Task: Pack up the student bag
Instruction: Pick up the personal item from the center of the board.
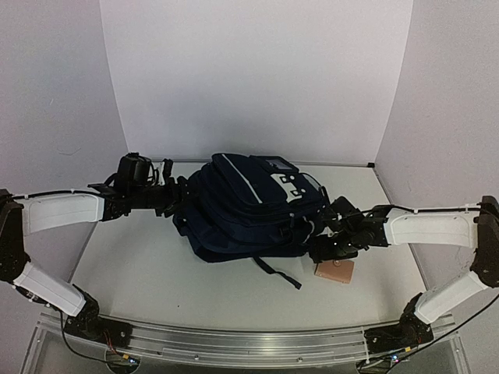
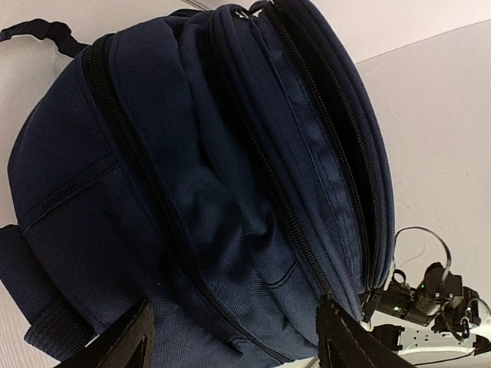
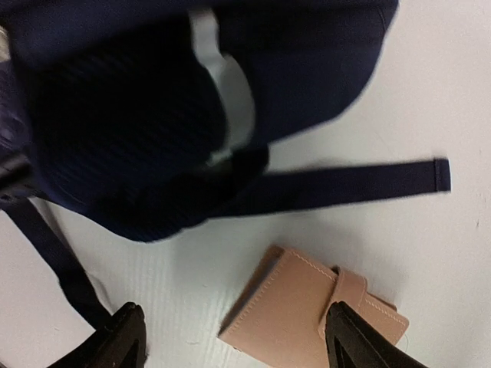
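The navy-blue student bag (image 1: 245, 206) lies on its back mid-table, white piping and front pocket graphic facing up. In the left wrist view its top (image 2: 199, 192) fills the frame, with zipper lines running across it; one compartment gapes slightly. My left gripper (image 1: 178, 195) is open right at the bag's left end, fingers (image 2: 126, 345) either side of the fabric, holding nothing. My right gripper (image 1: 327, 249) is open above a tan wallet (image 1: 334, 270) that lies beside the bag's right end. In the right wrist view the wallet (image 3: 307, 310) lies between the fingertips (image 3: 349, 337).
A loose navy strap (image 1: 279, 273) trails from the bag toward the front. Another strap (image 3: 345, 180) lies flat on the table near the wallet. White walls enclose the table on three sides. A metal rail (image 1: 234, 339) runs along the near edge.
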Robot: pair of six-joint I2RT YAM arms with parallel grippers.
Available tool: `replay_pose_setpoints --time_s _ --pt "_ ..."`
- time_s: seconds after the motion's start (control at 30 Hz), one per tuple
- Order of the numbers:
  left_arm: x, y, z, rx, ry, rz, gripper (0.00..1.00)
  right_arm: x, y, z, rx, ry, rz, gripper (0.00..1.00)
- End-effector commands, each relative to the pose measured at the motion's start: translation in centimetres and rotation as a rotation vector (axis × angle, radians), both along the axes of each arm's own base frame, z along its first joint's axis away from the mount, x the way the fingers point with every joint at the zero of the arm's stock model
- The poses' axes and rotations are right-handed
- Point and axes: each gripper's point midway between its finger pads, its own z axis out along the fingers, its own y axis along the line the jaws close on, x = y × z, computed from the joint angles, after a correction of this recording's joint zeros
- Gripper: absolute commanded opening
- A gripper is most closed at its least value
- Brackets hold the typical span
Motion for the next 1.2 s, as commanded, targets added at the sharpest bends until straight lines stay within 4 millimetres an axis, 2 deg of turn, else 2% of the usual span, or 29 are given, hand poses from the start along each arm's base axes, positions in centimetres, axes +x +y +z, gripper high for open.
replay_pose_setpoints --time_s 0.0,0.13,0.27,0.73,0.87,0.97,1.07,1.17 --pt "0.0 0.3 1.9 -0.028 -0.058 0.013 0.72 -0.6 -3.1 -0.9 -0.002 0.026 -0.235 0.81" --pt "-0.3 0.4 1.7 -0.013 -0.051 0.006 0.72 -0.9 -5.2 -2.0 -0.01 0.043 -0.343 0.88" --pt "-0.3 0.5 1.5 -0.006 -0.051 0.006 0.72 -1.2 -6.3 -2.9 -0.009 0.063 -0.382 0.93" --pt "-0.1 0.4 0.6 0.017 -0.04 -0.001 0.73 -1.0 -3.5 -5.2 0.041 0.162 -0.297 0.95" --pt "-0.1 0.5 0.5 0.023 -0.041 0.003 0.73 -0.1 -1.3 -4.6 0.085 0.144 -0.194 0.92" --pt "0.0 0.4 0.2 0.026 -0.035 0.001 0.73 0.9 0.9 -4.0 0.114 0.119 -0.092 0.85" --pt "0.0 0.3 0.0 0.026 -0.029 0.0 0.73 1.5 2.8 -4.3 0.083 0.113 0.002 0.77" --pt "0.0 0.3 0.0 0.023 -0.029 -0.003 0.73 1.6 5.0 -4.1 0.061 0.091 0.088 0.78"
